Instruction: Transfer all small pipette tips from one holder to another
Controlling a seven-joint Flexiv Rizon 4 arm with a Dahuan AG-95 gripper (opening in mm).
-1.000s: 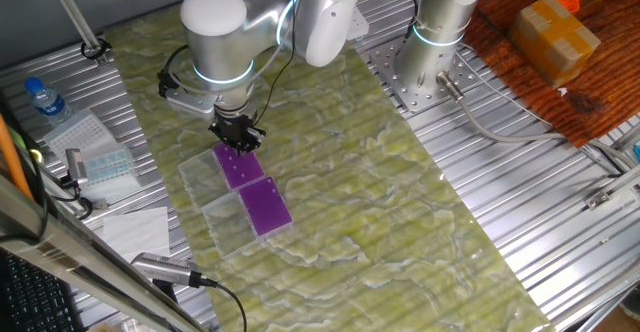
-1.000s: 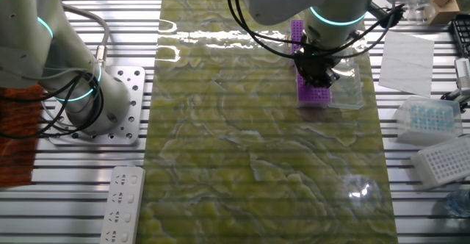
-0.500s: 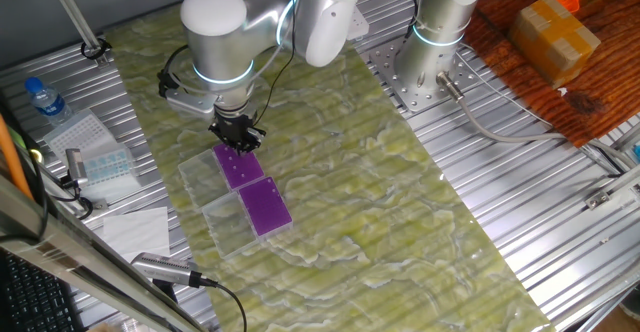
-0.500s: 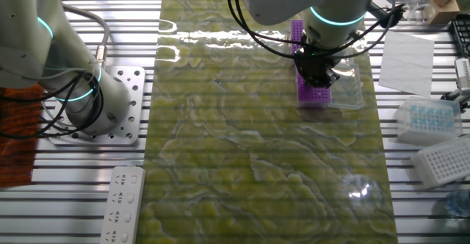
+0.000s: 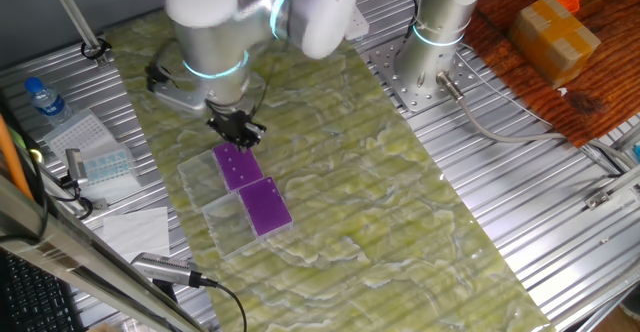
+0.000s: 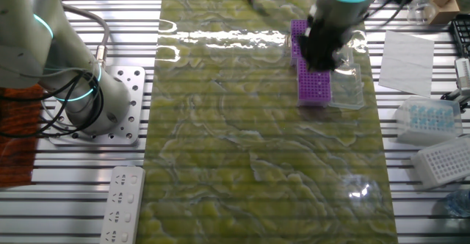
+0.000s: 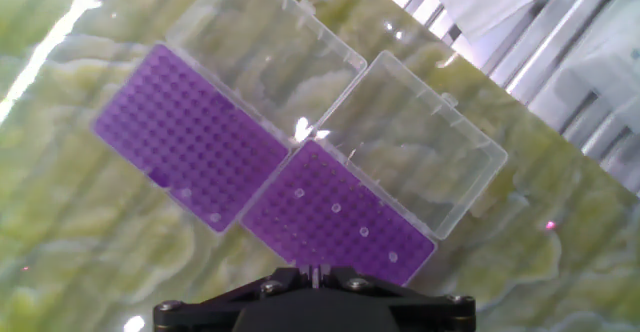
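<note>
The small whitish plastic pipette tips [image 7: 336, 209] show as a few scattered white dots in the purple perforated rack [image 7: 340, 215] just ahead of the black two-finger gripper [image 7: 313, 272], while the matching purple rack [image 7: 190, 132] beside it, farther out, looks almost bare, which suggests that it is the receiving holder. Each rack's clear hinged lid [image 7: 417, 137] lies folded flat beyond it, leaving the holes open from above. The gripper hangs over the near rack's edge with its fingers close together on something pale at their ends, probably one tip, though I cannot tell for sure.

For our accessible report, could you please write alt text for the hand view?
Two purple tip racks lie end to end on a green mat, clear lids open: the nearer rack holds scattered small white pipette tips, the farther rack a few. The dark tool sits at the bottom edge.
</note>
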